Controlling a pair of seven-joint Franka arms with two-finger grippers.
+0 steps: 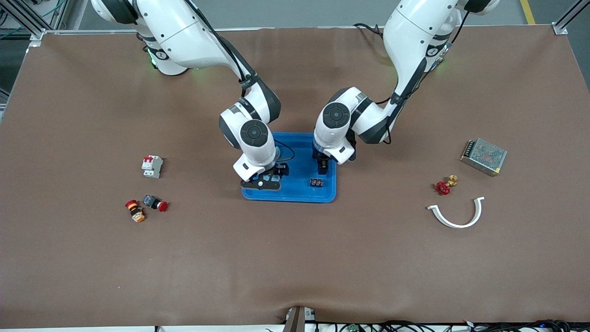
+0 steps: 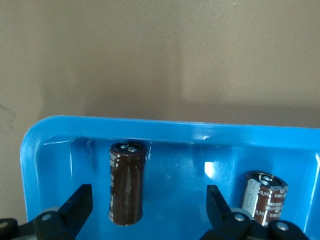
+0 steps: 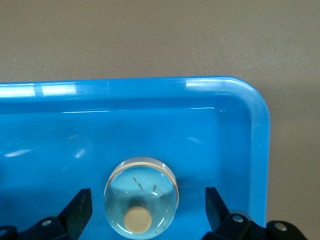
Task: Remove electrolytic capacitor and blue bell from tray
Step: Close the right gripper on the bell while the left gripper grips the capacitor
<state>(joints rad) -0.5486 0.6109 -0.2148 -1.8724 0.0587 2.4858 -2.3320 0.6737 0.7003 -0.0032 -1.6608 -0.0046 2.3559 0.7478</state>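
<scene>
**Both grippers low over the blue tray, fingers apart**

The capacitor (image 2: 127, 183) lies in the blue tray (image 1: 299, 193), a brown cylinder close to the tray wall, and it sits between the spread fingers of the left gripper (image 2: 148, 210), untouched by either. A second capacitor (image 2: 265, 198) rests in the tray just beside one fingertip. Over at the right arm's end of the tray, the bell (image 3: 141, 198), a clear dome with a tan button, sits near a corner, framed by the wide-open right gripper (image 3: 148, 210), nothing gripped. Out on the brown table (image 1: 295, 267): a circuit breaker (image 1: 152, 166) and two push buttons (image 1: 145, 207) toward the right arm's end; a red-handled valve (image 1: 445, 185), a white curved clip (image 1: 457, 214) and a metal power supply (image 1: 483, 156) toward the left arm's end.
</scene>
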